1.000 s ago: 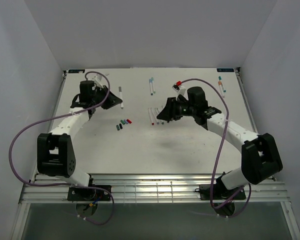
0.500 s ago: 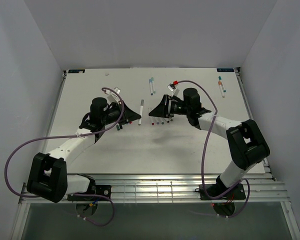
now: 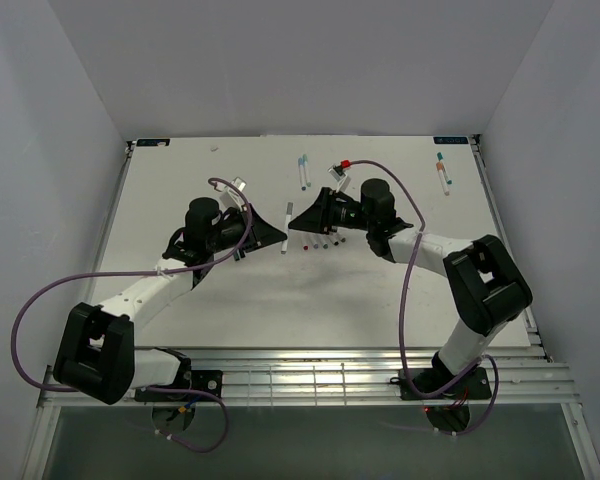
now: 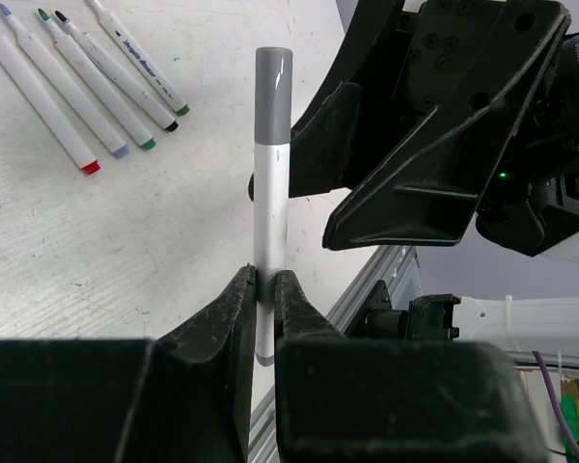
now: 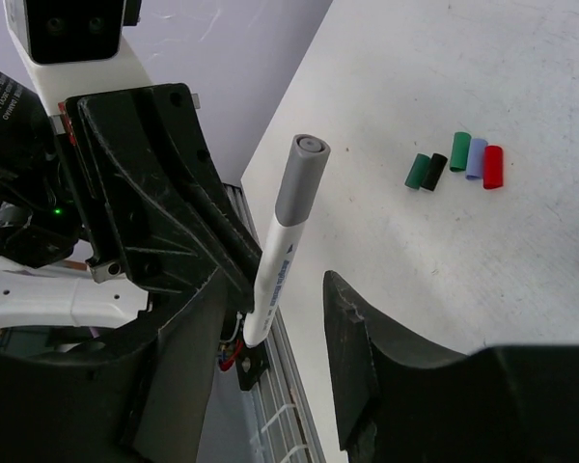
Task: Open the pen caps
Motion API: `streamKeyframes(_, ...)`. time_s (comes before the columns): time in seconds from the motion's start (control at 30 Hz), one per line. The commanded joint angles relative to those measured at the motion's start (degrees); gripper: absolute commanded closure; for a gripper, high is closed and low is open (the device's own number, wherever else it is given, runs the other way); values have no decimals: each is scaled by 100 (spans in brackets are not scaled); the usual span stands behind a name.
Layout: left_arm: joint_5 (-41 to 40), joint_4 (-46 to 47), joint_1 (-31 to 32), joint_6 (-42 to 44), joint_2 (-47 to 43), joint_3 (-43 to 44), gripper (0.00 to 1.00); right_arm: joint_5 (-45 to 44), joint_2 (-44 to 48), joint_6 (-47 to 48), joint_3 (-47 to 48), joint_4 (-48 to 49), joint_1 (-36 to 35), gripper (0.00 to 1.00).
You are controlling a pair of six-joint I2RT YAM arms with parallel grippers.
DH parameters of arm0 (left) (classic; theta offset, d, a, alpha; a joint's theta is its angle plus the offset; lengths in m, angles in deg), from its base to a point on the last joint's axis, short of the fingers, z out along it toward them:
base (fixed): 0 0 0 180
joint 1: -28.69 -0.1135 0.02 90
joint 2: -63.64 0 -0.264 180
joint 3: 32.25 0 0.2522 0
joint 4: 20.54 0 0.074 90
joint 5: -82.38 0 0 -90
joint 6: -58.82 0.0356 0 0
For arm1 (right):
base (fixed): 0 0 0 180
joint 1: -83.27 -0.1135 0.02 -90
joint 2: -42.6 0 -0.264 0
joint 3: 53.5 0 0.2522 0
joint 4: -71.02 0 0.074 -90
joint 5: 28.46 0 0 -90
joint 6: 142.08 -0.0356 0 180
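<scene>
My left gripper [image 4: 264,280] is shut on the barrel of a white pen [image 4: 270,207] and holds it above the table. The pen's grey cap [image 4: 273,92] points toward the back of the table. In the right wrist view the same pen [image 5: 273,270] with its grey cap [image 5: 301,178] lies between the jaws of my right gripper [image 5: 270,357], which is open and not touching it. In the top view the two grippers, left [image 3: 277,237] and right [image 3: 296,221], meet at the table's middle around the pen [image 3: 285,244].
Several uncapped white pens [image 4: 77,92] lie side by side on the table, also in the top view [image 3: 316,243]. Several loose caps, green, black, lavender and red [image 5: 454,162], lie together. Capped pens lie at the back [image 3: 303,172] and back right [image 3: 442,170].
My left arm carried the grey-capped pen from the back left to the table's middle. My right gripper swung left to meet it and now has its jaws around the pen.
</scene>
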Motion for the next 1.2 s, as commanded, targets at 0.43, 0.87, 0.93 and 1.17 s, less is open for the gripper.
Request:
streamKeyframes(0.43, -16, 170, 65, -69, -147, -37, 100, 202, -614, -638, 233, 1106, -196, 82)
streamKeyframes(0.87, -683, -832, 47, 775, -331, 596, 49, 448, -18, 662, 76, -607, -222, 92)
streamKeyframes(0.93, -693, -780, 39, 810, -305, 605, 48, 632, 88, 627, 32, -590, -257, 92)
streamKeyframes(1.17, -719, -586, 39, 714, -165, 605, 50, 985, 133, 267, -39, -36, -424, 92)
